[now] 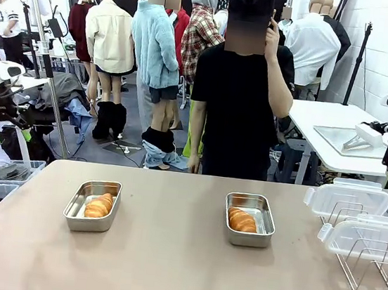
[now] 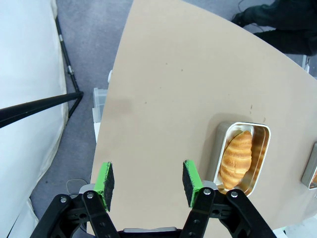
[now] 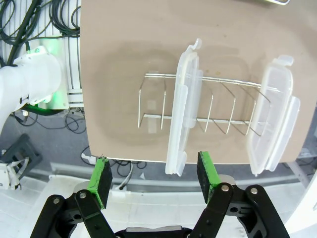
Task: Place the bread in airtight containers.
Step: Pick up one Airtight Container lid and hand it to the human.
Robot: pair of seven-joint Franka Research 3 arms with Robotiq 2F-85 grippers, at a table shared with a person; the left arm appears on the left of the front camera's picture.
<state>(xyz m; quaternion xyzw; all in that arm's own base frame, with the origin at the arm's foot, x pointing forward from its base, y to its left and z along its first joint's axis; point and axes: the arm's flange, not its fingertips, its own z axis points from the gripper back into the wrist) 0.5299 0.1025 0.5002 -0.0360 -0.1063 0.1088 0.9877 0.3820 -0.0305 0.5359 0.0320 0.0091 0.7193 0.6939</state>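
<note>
Bread (image 1: 99,205): 2 glossy golden-brown ridged rolls, 1 per steel tub (image 1: 88,224); L end effector (image 2: 146,171), R end effector (image 3: 152,163) spread, empty

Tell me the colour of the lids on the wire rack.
The lids are clear with whitish rims; best in the right wrist view.

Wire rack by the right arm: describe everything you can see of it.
The wire rack is thin silvery metal: a row of upright U-shaped dividers joined by straight rails. It stands on the tan table near its right edge. Two clear plastic lids lean in its slots, touching the dividers; other slots are free. Nothing else touches it.
</note>
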